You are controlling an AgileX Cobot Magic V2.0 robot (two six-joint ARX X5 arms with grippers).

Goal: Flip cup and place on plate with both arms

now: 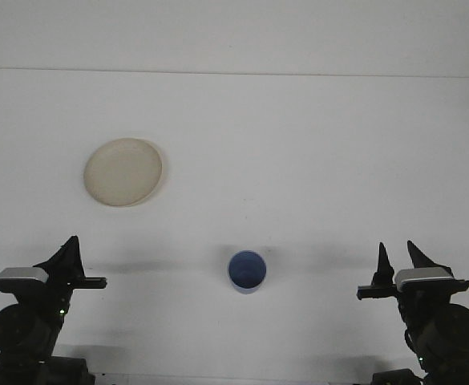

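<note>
Two pincers: right pincer (pixel 396 255) idle and parted, left pincer (pixel 67 250) moving and closed. Blue cup (pixel 247 272) between them; cream plate (pixel 123 172) beyond left. No legible writing.

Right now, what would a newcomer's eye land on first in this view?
Probably the blue cup, alone near the front centre of the white table. Next the pale round plate, farther back on the left with nothing on it. The left gripper and right gripper are at the near corners, neither touching anything.
</note>
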